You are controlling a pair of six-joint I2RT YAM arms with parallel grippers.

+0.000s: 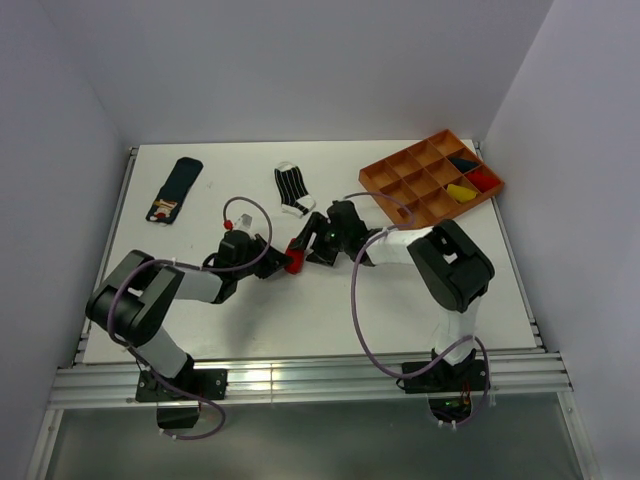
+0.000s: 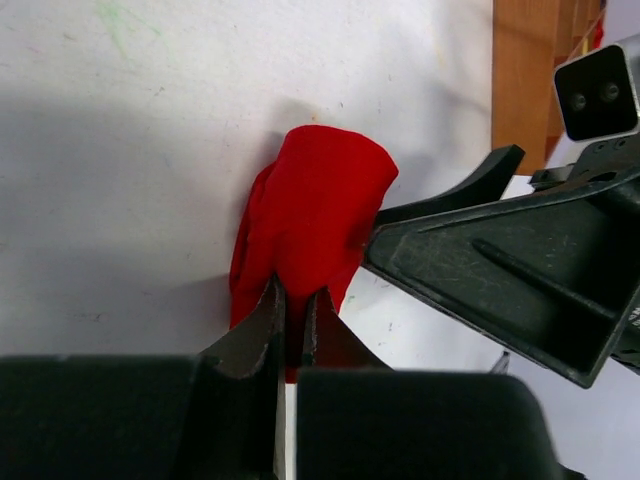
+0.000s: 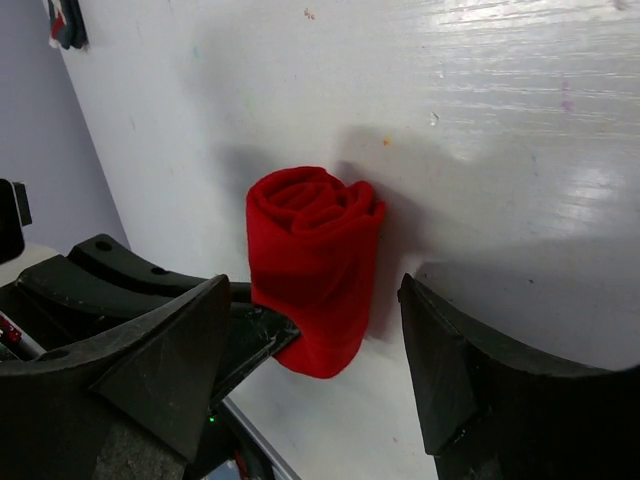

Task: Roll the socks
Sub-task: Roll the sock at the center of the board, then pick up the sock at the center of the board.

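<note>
Here both arms stretch low and inward, meeting at mid-surface. The left claw (image 2: 295, 305) is pinched tight on one end of the rolled red sock (image 2: 312, 215), which lies on the white surface (image 1: 330, 310). The right claw (image 3: 315, 295) gapes wide, one finger either side of the roll. The navy sock (image 1: 177, 188) and striped sock (image 1: 292, 188) lie flat farther back.

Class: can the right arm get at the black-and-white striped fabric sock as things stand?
Probably yes. The black-and-white striped fabric sock lies flat just beyond the right end effector, which is open and clamps nothing. No object lies between them, so the way looks free.
</note>
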